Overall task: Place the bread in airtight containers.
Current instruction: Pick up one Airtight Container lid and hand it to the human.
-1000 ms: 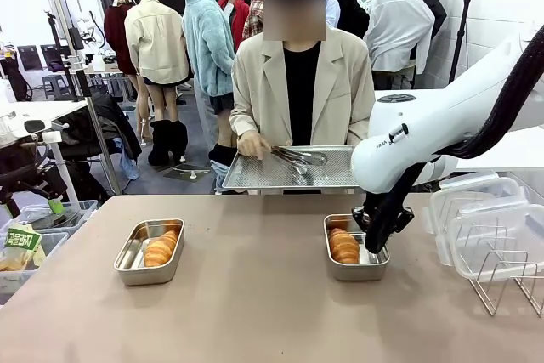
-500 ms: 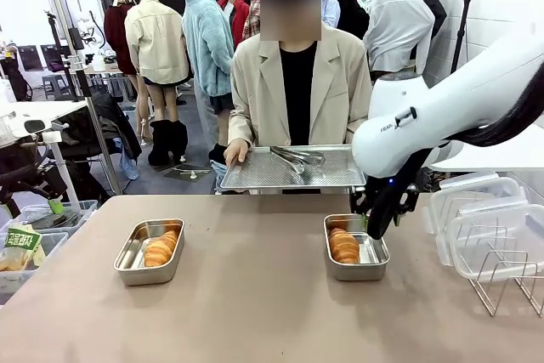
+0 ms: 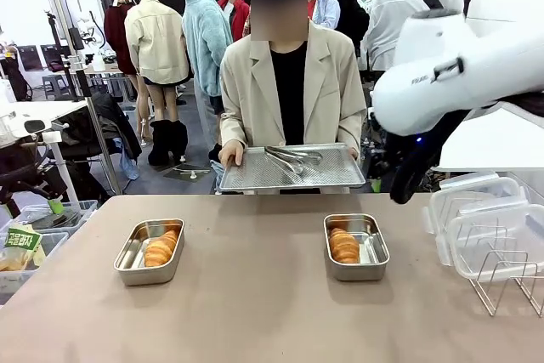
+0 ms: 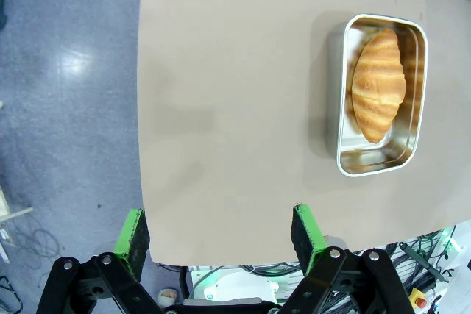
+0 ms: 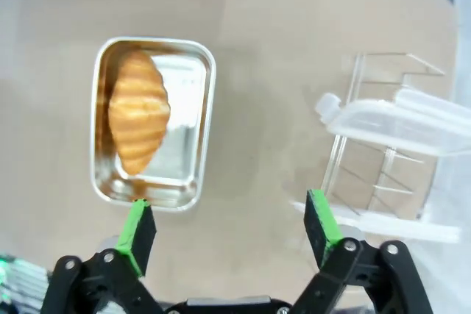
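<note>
**Both rolls in tins, both grippers empty**

Table [image 3: 255, 312]: two open steel tins, well apart. Right arm [image 3: 459, 82] hangs over the far right edge. A person [image 3: 289, 91] at the far side holds a perforated tray [image 3: 255, 178] with tongs [image 3: 293, 157] on it. Clear lids [image 3: 480, 227] lean in a wire rack [image 3: 501, 282] at the right. Left tin [image 3: 127, 265] holds one roll [image 3: 161, 249]; right tin [image 3: 378, 252] holds one roll [image 3: 343, 245], lying against the tin's left side. Neither tin has a lid on. Right gripper [image 5: 229, 215]: jaws spread wide, nothing between them, above the table beside the right tin. Left gripper [image 4: 221, 229]: jaws spread wide, nothing held, over the table edge, left tin well ahead of it.
</note>
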Controlling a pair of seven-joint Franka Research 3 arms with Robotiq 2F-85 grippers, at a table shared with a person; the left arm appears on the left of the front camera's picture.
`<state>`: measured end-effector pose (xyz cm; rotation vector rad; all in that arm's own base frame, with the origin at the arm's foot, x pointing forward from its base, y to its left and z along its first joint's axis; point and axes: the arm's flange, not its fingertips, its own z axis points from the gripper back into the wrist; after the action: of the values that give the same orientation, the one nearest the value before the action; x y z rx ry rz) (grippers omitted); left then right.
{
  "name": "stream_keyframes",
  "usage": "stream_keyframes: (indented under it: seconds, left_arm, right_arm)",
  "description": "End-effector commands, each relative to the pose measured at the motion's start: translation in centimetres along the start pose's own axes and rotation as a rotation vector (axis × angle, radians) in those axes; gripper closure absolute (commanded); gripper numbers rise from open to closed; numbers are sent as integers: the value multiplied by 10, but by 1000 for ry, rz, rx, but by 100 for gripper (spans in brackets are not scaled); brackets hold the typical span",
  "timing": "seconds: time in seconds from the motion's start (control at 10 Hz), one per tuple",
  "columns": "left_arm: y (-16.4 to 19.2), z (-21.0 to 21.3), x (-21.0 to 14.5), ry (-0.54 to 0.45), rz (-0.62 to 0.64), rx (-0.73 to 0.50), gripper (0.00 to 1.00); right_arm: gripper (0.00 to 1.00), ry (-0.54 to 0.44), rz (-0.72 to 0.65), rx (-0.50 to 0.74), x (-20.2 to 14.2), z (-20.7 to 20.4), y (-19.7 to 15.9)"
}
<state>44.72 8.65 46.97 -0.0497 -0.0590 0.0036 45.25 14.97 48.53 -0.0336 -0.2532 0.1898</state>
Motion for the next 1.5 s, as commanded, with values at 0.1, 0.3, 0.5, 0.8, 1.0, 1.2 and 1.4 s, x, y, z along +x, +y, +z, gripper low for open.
stream_keyframes:
  seconds: [0.1,0.3,0.5,0.8,1.0,1.2,1.4]
  left_arm:
    - [0,-1,0,-13,18,13,0]
    - [0,-1,0,-13,18,13,0]
    - [0,-1,0,-13,18,13,0]
    - [0,-1,0,-13,18,13,0]
    - [0,-1,0,-13,18,13,0]
    - [0,-1,0,-13,18,13,0]
    - [0,-1,0,-13,18,13,0]
  right_arm:
    - [0,128,227,-49,-2,28,-42]
    - [0,165,342,-67,-15,42,-77]
    - [0,115,352,-43,-30,49,-124]
    - [0,66,312,-33,-45,40,-165]
    - [0,106,311,-41,-37,52,-167]
    - [0,106,311,-41,-37,52,-167]
    - [0,106,311,-41,-37,52,-167]
